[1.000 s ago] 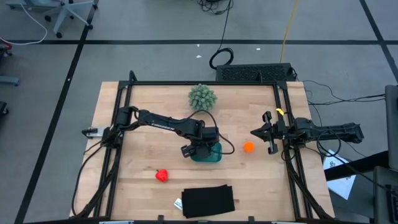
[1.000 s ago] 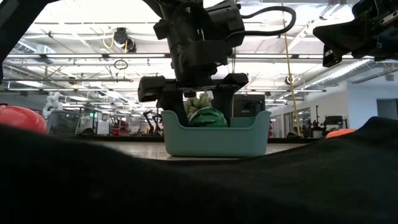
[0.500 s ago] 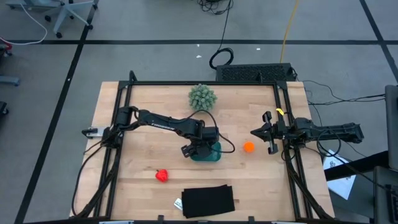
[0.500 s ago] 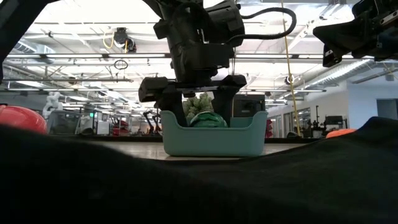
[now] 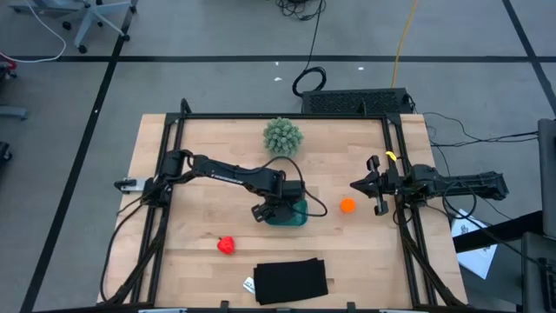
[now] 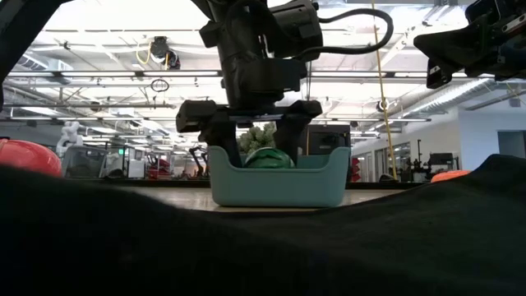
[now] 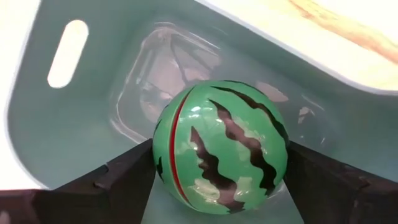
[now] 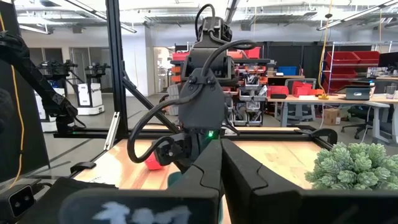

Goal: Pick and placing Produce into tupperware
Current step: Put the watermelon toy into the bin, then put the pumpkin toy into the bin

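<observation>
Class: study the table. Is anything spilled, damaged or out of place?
Nothing stands out. The tub sits upright with the striped piece inside, between the left gripper's fingers. The orange ball and red piece lie on the table, intact.

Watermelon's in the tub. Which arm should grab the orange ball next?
Right, probably. The right gripper waits just beside the orange ball, while the left gripper is down in the teal tub, fingers either side of the toy watermelon.

A pale green spiky ball (image 5: pixel 282 136) sits near the far edge of the wooden table (image 5: pixel 200 148); a black flat rectangle (image 5: pixel 290 280) lies at the near edge.
</observation>
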`<action>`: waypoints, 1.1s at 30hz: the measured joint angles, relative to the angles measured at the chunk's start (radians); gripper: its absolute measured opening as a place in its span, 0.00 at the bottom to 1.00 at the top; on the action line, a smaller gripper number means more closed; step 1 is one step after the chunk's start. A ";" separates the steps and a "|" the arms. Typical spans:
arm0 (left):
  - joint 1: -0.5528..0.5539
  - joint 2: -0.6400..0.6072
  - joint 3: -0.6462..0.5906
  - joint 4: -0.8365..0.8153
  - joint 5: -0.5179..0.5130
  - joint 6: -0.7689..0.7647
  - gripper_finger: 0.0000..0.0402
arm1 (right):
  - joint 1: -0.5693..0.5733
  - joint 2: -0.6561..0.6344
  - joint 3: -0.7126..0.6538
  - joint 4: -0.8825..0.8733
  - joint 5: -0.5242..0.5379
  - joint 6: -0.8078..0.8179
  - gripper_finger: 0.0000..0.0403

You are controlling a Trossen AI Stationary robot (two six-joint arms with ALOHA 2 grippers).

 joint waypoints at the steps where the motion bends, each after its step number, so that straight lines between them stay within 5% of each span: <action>1: 0.000 0.000 0.000 -0.002 -0.005 -0.004 0.82 | 0.000 0.000 0.000 0.000 0.000 0.000 0.00; 24: -0.021 -0.107 0.011 -0.069 -0.099 -0.075 0.82 | 0.000 0.005 0.000 0.010 0.000 0.000 0.00; 33: -0.038 -0.239 0.012 -0.066 -0.143 -0.289 0.74 | 0.000 0.022 0.000 0.021 -0.001 0.008 0.00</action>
